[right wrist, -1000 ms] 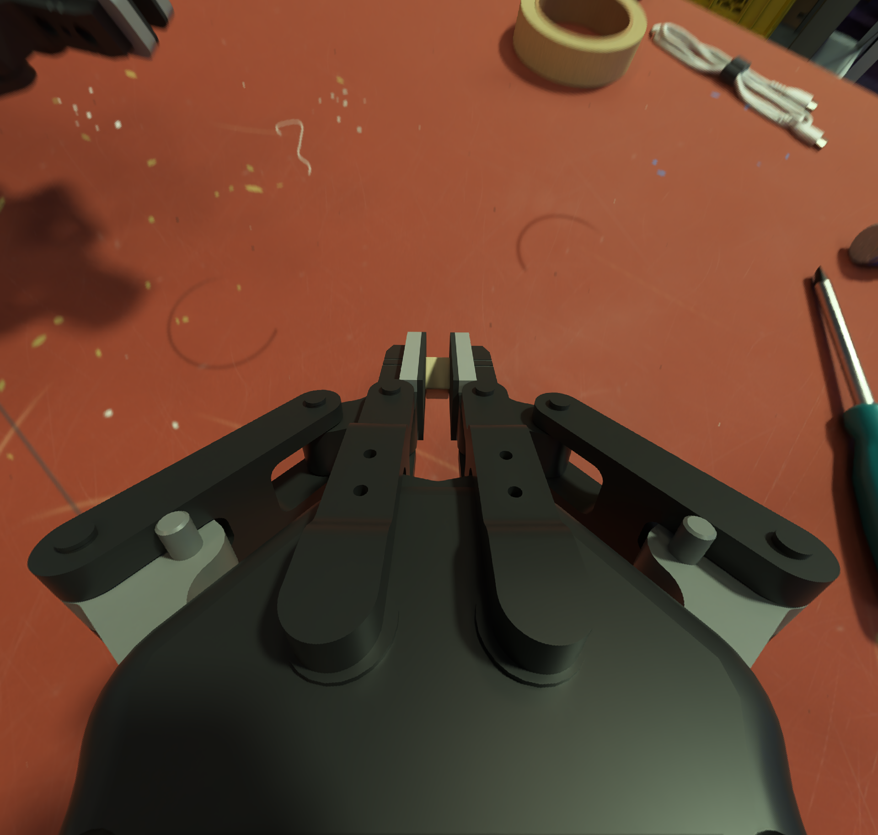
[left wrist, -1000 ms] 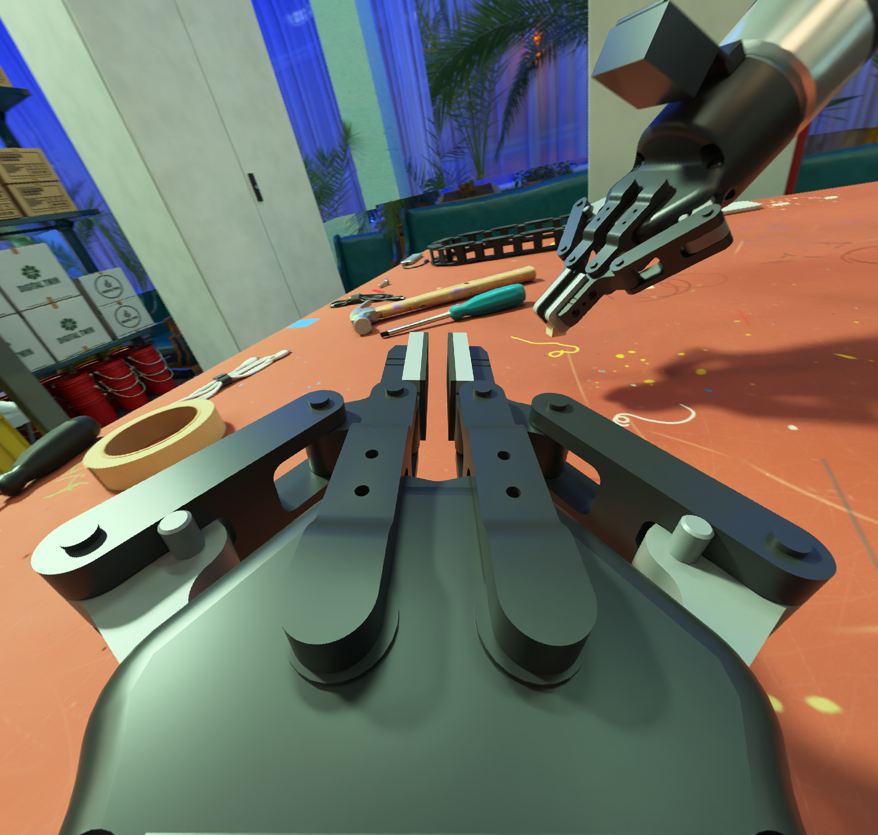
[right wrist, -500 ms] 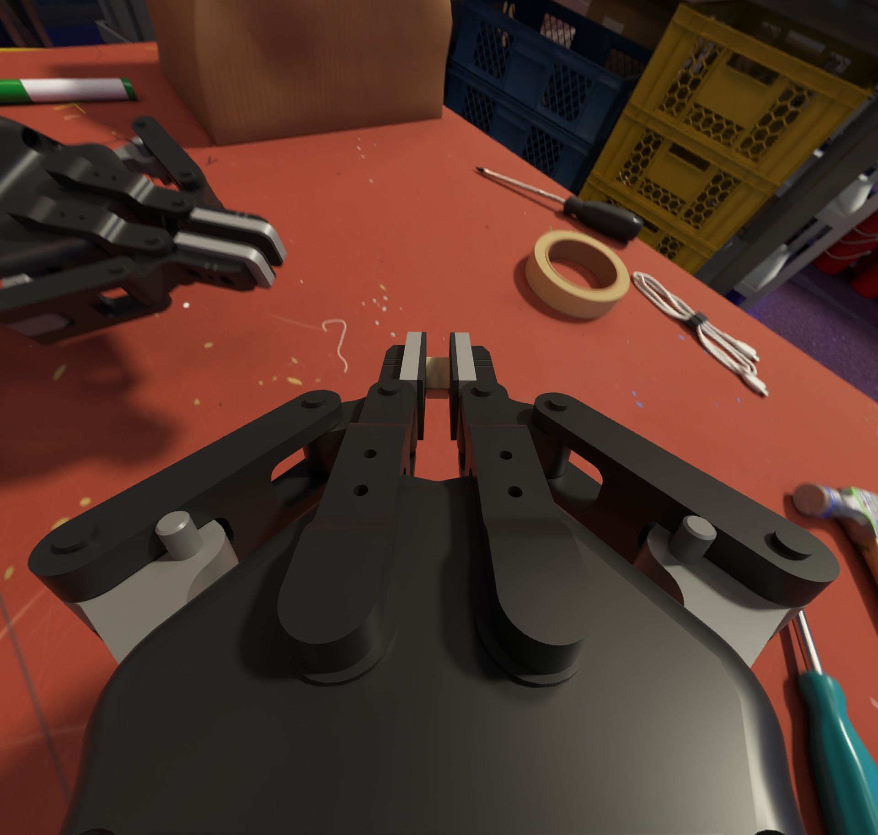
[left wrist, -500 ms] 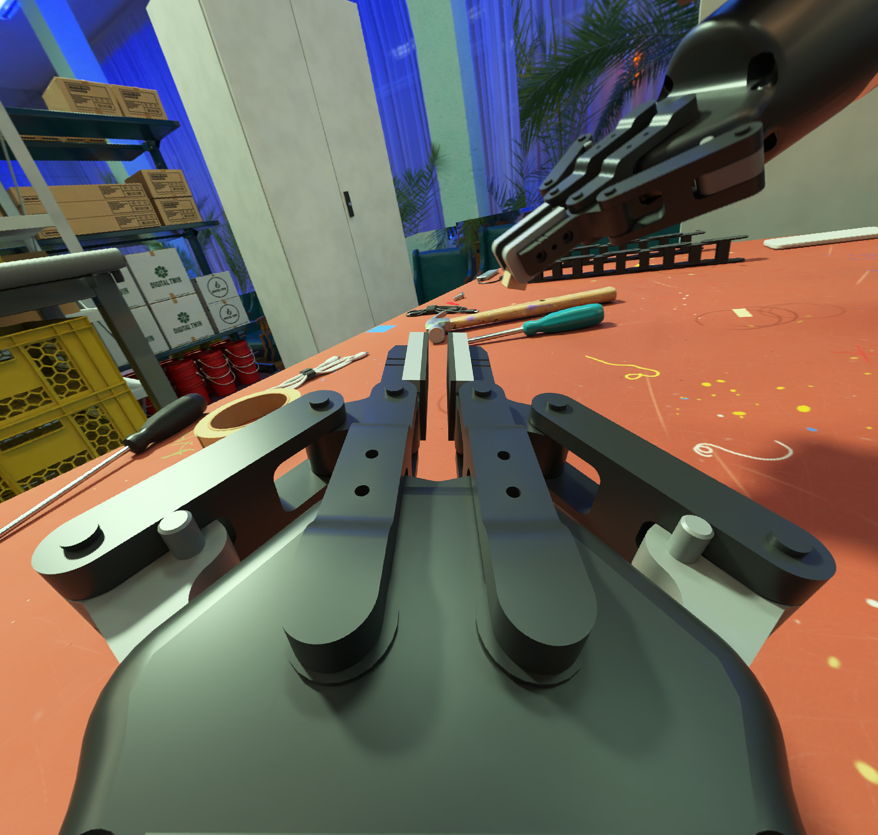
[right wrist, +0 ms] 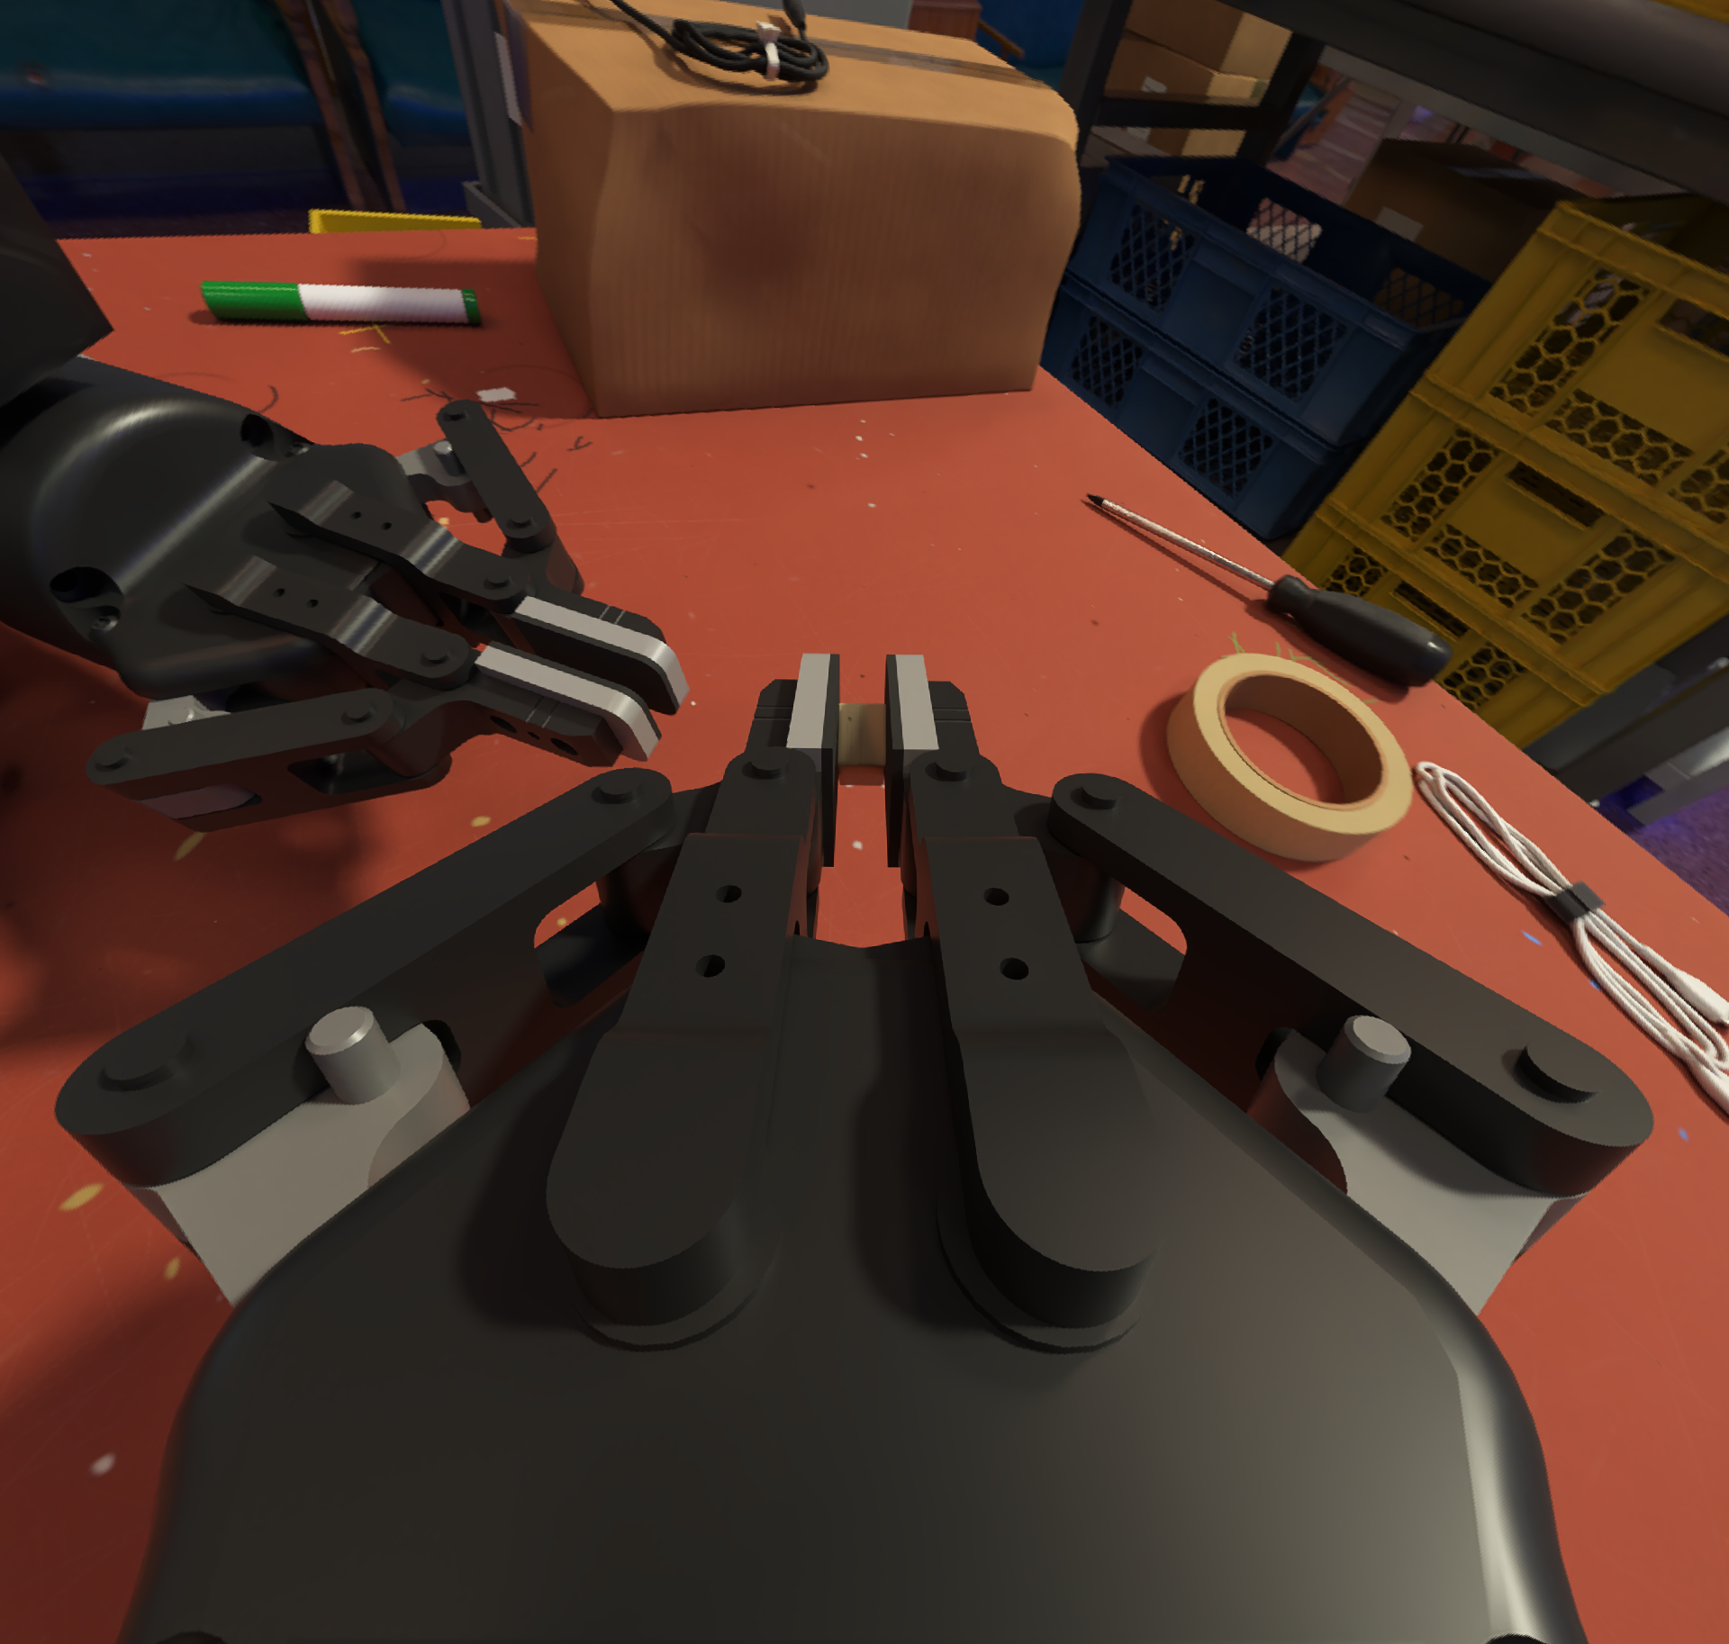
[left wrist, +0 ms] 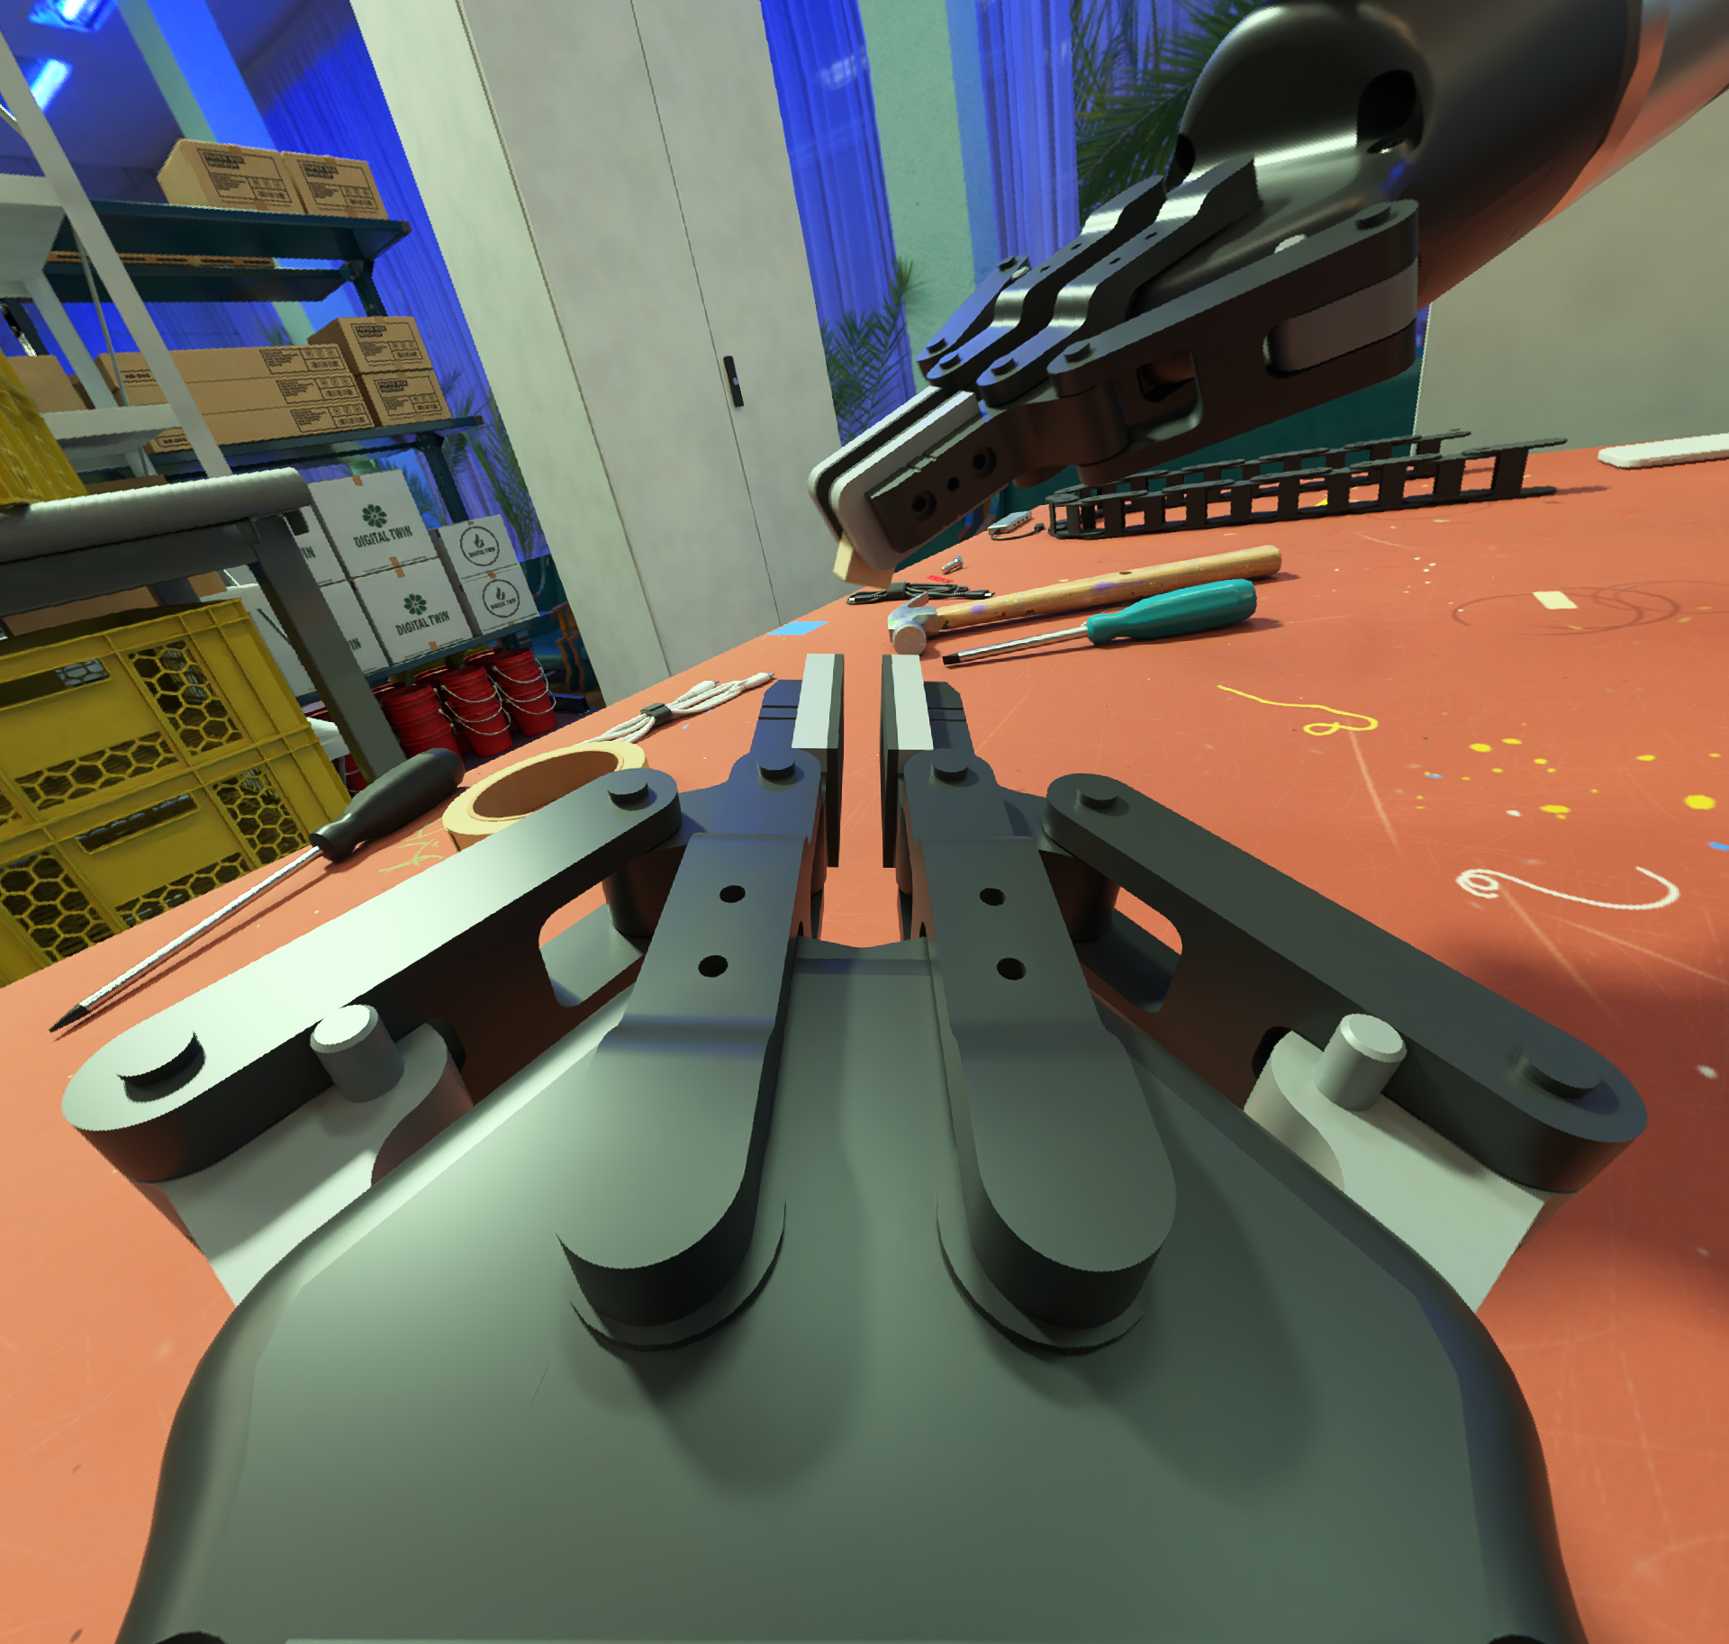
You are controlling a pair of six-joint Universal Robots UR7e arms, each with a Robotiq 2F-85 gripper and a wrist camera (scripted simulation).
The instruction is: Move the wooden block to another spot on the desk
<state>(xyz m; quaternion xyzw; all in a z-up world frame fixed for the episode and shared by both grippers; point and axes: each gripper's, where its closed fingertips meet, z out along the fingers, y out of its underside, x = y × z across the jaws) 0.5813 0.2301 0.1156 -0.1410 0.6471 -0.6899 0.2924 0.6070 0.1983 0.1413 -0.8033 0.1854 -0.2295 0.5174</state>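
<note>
The small pale wooden block point(right wrist: 862, 732) sits clamped between the pads of my right gripper point(right wrist: 862, 696), held above the red desk point(right wrist: 842, 514). In the left wrist view the right gripper point(left wrist: 856, 528) hangs in the air at upper right, and a corner of the block point(left wrist: 845, 559) sticks out below its fingertips. My left gripper point(left wrist: 861, 696) is shut with a narrow slit between the pads, nothing in it, low over the desk. It also shows in the right wrist view point(right wrist: 655, 696), just left of the right gripper's tips.
A tape roll point(right wrist: 1289, 753), a black screwdriver point(right wrist: 1347, 612) and a white cable point(right wrist: 1581, 916) lie right. A cardboard box point(right wrist: 795, 224) and a green-white marker point(right wrist: 341, 302) lie beyond. A hammer point(left wrist: 1095, 591), a teal screwdriver point(left wrist: 1123, 626) and a cable chain point(left wrist: 1291, 486) lie far. Crates point(right wrist: 1544, 477) stand off the desk edge.
My right gripper has risen and tilted up with the block in it, coming closer to the left gripper. The left wrist view has tipped up toward the shelves.
</note>
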